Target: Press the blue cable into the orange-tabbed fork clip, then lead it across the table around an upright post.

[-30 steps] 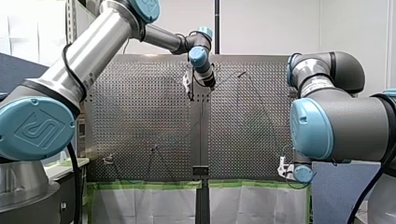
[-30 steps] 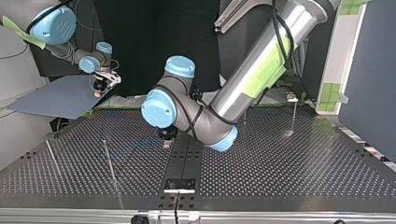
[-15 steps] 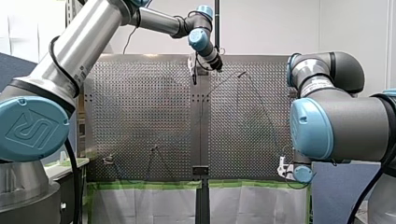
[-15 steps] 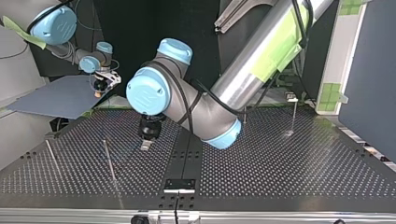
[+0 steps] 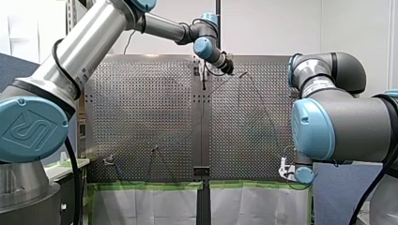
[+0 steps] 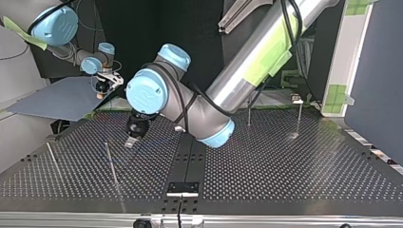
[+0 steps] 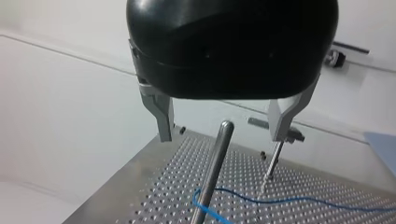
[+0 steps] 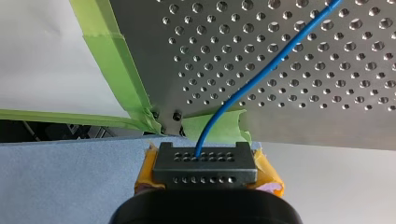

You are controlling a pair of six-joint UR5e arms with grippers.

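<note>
In the left wrist view my left gripper (image 7: pixel 223 128) is open, black with bare metal fingers (image 7: pixel 162 119). An upright post (image 7: pixel 215 172) stands ahead of the gap between them, not touched. The blue cable (image 7: pixel 261 201) lies on the plate, bent around that post's foot. In the top view my left gripper (image 6: pixel 132 138) hangs well above the plate, close to that post (image 6: pixel 111 164). My right gripper (image 8: pixel 205 170), with yellow pads, is shut on a black connector block (image 8: pixel 205 164) from which the blue cable (image 8: pixel 261 70) runs out over the plate.
The perforated table (image 6: pixel 285 166) carries more upright posts (image 6: pixel 53 160) (image 6: pixel 248 114) (image 6: pixel 299 116), one with a small fixture on top (image 6: pixel 297 99). A black bracket (image 6: pixel 182 187) sits at the near middle edge. Green tape (image 8: pixel 121 70) lines the plate's edge. My right gripper (image 6: pixel 103 88) hangs off the far corner.
My left arm has swung its gripper towards the top view's left, from the plate's middle strip to the post. The right arm has not moved.
</note>
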